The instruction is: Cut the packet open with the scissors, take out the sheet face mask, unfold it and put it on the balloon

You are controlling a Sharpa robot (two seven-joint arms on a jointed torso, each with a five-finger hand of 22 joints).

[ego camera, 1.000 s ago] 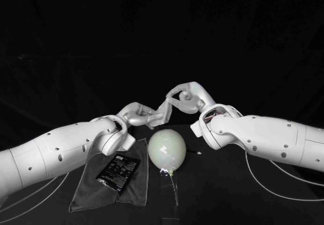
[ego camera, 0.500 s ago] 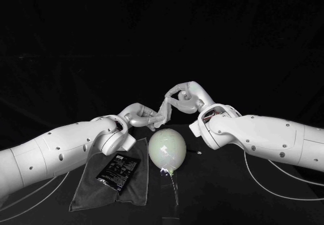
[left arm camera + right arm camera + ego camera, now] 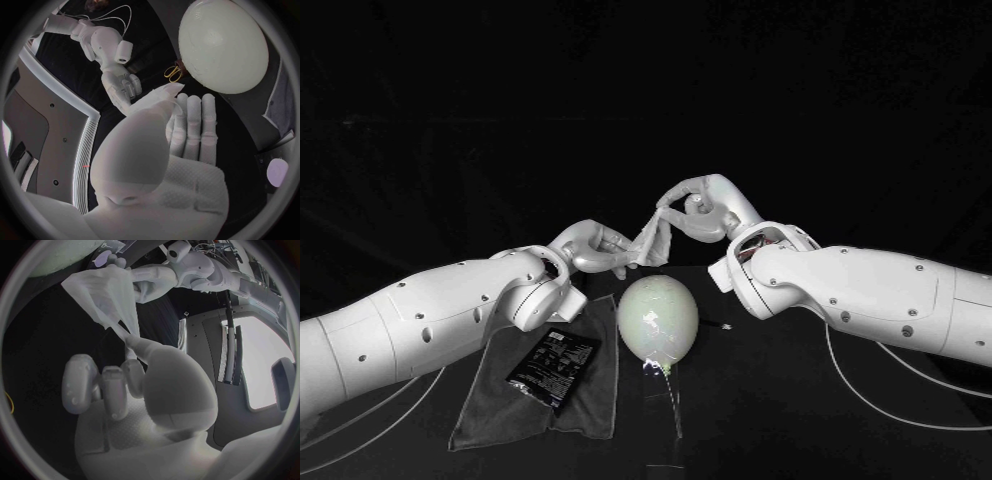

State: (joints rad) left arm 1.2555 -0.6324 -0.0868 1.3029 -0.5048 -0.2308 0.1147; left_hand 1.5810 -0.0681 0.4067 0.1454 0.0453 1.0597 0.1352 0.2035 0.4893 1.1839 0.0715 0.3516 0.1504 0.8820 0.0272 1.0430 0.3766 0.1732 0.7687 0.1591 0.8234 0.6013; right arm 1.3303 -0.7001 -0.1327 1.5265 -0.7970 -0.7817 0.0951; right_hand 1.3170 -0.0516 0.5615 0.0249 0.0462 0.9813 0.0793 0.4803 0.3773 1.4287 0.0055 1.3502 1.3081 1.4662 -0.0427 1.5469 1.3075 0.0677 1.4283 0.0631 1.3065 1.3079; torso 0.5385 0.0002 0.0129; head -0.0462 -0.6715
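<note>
**Both hands hold the sheet face mask [image 3: 651, 238] in the air beyond the balloon [image 3: 658, 316]**

The right hand [image 3: 695, 206] is raised higher and farther off than the other. It pinches the upper end of the mask between its thumb and a finger, with the rest of its fingers curled in beside them. The right wrist view shows that pinch clearly: the pale sheet [image 3: 106, 290] narrows to a twisted point where the right hand [image 3: 119, 385] grips it, then fans out wide toward the other hand.

The left hand [image 3: 599, 246] is lower and to the left and holds the bottom end of the mask. In the left wrist view its fingers [image 3: 190, 125] lie straight and pressed side by side, the thumb is closed over toward them, and a corner of the mask [image 3: 156, 97] pokes out past the fingertips. The sheet hangs slanted between the two hands, up on the right and down on the left. It is partly opened and touches neither the table [image 3: 790, 420] nor the balloon.

The balloon lies on the table in the middle, nearer than the hands, with its knotted end pointing to the near side. Left of it a grey cloth [image 3: 589, 405] is spread flat, and the dark packet [image 3: 551, 365] lies on that cloth, apart from the balloon. In the left wrist view, yellow-handled scissors [image 3: 174, 74] lie on the table just beside the balloon [image 3: 222, 45].
</note>
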